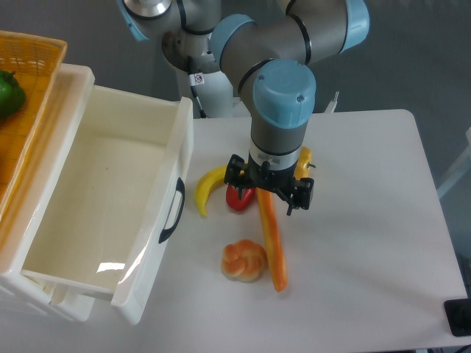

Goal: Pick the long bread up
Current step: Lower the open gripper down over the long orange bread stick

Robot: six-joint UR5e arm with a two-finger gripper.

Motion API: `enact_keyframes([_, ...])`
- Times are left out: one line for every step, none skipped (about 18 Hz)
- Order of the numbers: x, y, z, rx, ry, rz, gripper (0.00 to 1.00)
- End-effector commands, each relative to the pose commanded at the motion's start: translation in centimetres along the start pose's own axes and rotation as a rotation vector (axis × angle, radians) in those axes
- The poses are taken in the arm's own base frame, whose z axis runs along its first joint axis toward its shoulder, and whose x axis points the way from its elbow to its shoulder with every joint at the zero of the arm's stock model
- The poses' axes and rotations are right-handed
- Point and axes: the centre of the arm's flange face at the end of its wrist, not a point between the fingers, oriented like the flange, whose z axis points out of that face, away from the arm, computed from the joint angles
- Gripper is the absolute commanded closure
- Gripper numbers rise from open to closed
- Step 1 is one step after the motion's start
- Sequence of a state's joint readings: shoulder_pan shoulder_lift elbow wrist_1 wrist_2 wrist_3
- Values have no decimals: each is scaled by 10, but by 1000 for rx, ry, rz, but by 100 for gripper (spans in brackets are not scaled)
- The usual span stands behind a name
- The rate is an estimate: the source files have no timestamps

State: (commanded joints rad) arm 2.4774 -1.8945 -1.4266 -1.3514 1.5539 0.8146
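The flat white surface (368, 220) carries all items listed below. A large white plastic drawer-style bin (103, 213) with a dark handle on its front wall occupies the left side. Behind it, at the upper left corner, sits an orange woven basket (33, 55) holding a green rounded item (9, 92), only partly in view.

The grey-and-blue jointed robot arm (283, 95) reaches down over the centre of the surface. Its black two-finger hand (266, 195) sits at the upper end of the long, thin, glossy orange bread stick (271, 243). The fingers stand either side of that end; whether they are pressed against the long bread or still apart from it cannot be told from this view.

The long bread lies on the surface, running from under the hand towards the front edge, slightly tilted to the right. A curved yellow banana (207, 190) lies just left of the hand. The round knotted orange-cream bun (243, 261) rests just beside the lower part of the long bread, on its left. A small red item (239, 198) sits between banana and bread, partly hidden by the hand. A small yellow-orange item (305, 158) shows behind the hand.
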Motion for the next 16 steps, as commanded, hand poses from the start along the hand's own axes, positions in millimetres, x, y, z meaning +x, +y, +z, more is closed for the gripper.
enact_keyframes([-2,1,1,-3,-1,-2,0])
enact_keyframes([-2,1,1,0,0,-2,0])
enact_keyframes([-4,1,2,5,5,-5,0])
enact_keyframes([-5,1,4,10,13,-9,0])
enact_keyframes([-8,2,5,23,30,-23,0])
enact_keyframes([-7,2,8,30,45,-30,0])
enact_keyframes([-6,4,14,20,50,-32,0])
enact_keyframes([-5,4,16,20,54,-33,0])
enact_keyframes([-6,5,20,15,59,-38,0])
enact_keyframes([-6,5,30,3,72,-37,0])
enact_keyframes([-5,5,36,-5,79,-38,0])
enact_keyframes([-6,6,42,-7,80,-47,0])
enact_keyframes([-5,6,50,-1,73,-57,0])
enact_keyframes([-2,7,59,8,61,-60,0])
enact_keyframes([0,10,67,14,53,-59,0])
enact_keyframes([2,12,75,9,60,-61,0])
